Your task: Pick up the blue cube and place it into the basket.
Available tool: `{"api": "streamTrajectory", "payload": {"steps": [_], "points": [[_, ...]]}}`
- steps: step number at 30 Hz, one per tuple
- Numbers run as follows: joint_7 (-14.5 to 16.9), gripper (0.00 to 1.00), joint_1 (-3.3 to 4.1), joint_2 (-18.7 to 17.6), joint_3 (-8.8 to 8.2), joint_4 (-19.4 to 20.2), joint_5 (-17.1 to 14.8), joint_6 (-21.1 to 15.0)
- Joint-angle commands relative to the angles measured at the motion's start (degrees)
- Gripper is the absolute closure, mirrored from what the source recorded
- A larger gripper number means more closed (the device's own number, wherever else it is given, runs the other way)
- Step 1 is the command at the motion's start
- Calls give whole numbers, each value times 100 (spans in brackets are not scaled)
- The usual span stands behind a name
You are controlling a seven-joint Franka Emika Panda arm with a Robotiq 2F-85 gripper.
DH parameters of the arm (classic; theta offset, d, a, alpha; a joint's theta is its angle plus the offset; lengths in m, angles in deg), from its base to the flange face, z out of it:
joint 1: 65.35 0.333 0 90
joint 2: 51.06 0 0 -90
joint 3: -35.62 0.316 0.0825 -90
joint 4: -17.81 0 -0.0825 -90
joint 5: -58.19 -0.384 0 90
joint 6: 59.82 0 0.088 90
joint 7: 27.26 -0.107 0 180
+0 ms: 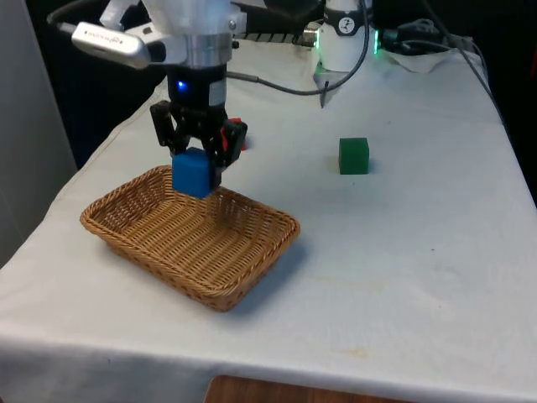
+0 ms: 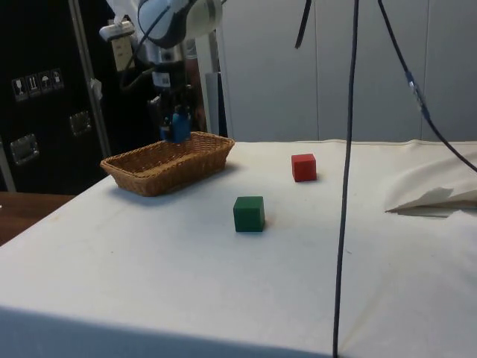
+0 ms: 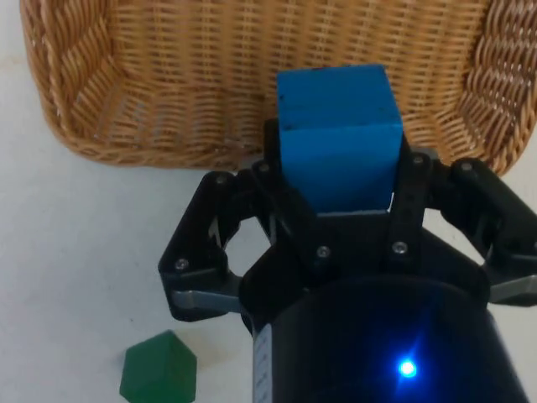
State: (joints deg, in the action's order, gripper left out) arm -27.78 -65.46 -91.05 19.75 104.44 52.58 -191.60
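Note:
My gripper (image 1: pixel 195 164) is shut on the blue cube (image 1: pixel 192 173) and holds it in the air just above the far rim of the wicker basket (image 1: pixel 134 235). From the side, the blue cube (image 2: pixel 179 127) hangs over the basket (image 2: pixel 156 171) near its back wall, clear of the weave. In the wrist view the blue cube (image 3: pixel 338 134) sits clamped between the black fingers (image 3: pixel 415 180), with the basket's rim (image 3: pixel 126 151) and floor beneath it. The basket holds nothing.
A green cube (image 1: pixel 353 156) rests on the white cloth toward the front view's right. A red cube (image 1: pixel 237 133) lies behind the gripper, near the basket's far side. Cables (image 2: pixel 350 149) hang down across the side view.

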Motion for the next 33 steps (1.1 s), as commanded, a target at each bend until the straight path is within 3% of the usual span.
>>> {"api": "streamTrajectory", "payload": {"steps": [1,33], "points": [[-52,98,-23,-80,17,-57,-46,-29],[-1209,98,-6,-1134,-17,-785,-17,-470]]}}
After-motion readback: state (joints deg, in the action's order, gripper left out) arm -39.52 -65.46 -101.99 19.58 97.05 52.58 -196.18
